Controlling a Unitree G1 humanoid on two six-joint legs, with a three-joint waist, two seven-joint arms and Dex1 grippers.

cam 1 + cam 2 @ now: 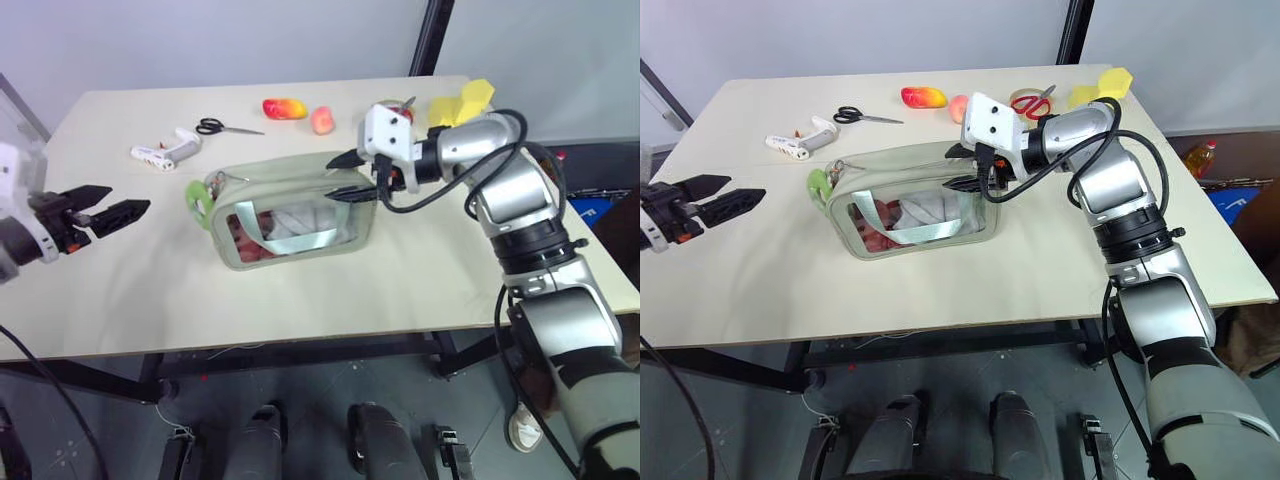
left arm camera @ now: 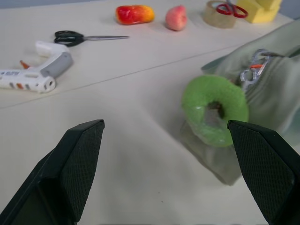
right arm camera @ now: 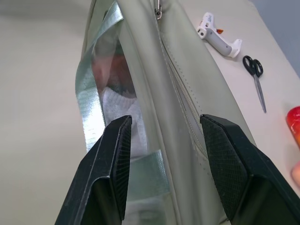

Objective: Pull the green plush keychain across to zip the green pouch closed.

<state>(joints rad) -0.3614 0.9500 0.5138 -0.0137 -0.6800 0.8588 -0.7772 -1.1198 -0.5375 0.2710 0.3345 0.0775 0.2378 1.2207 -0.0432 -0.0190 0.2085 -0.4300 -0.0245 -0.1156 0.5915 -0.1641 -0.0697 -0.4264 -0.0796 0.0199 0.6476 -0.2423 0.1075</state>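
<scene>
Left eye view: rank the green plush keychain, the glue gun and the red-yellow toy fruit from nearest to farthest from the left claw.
1. Green plush keychain, on the pouch end facing the left claw.
2. Glue gun, farther back on the table.
3. Red-yellow toy fruit, near the far edge.

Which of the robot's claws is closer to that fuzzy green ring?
Left. The left gripper hovers open beside the green plush keychain; the right gripper straddles the green pouch's far end.

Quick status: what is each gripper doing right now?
Left gripper: open, holding nothing, short of the green plush keychain.
Right gripper: open, fingers on either side of the green pouch top edge, not clamped.
</scene>
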